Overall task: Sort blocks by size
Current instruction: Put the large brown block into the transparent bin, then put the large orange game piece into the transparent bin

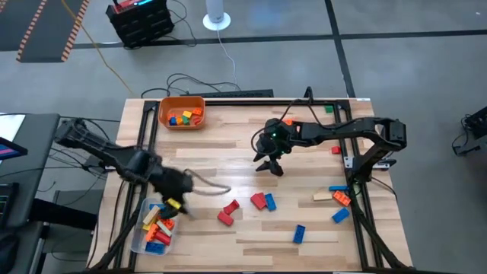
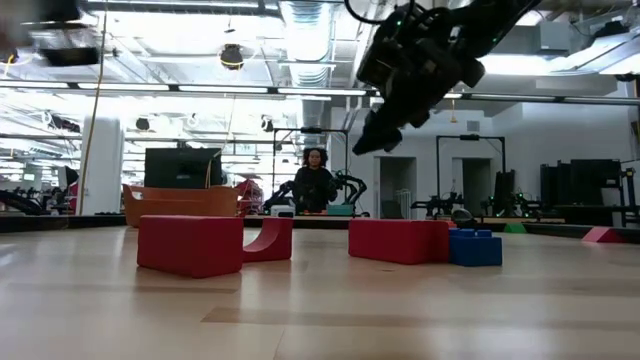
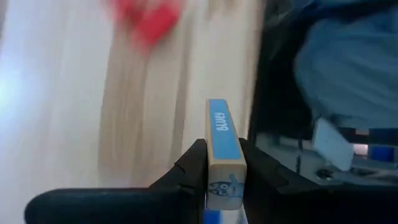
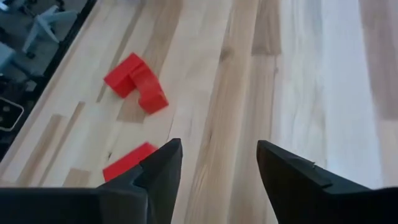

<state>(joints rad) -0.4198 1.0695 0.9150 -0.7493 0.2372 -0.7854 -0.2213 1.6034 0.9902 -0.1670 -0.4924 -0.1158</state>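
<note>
Beside the clear tub of blocks, the left gripper pinched a blue-faced block, while the right gripper hung spread and empty above bare table, with red blocks lying farther from the tub.

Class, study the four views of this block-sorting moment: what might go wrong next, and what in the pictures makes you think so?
1. The left gripper pinches a thin blue-topped block by its end; it might slip or twist before reaching the clear tub.
2. The right gripper, open and empty above the table, could nudge the red blocks when descending.
</note>
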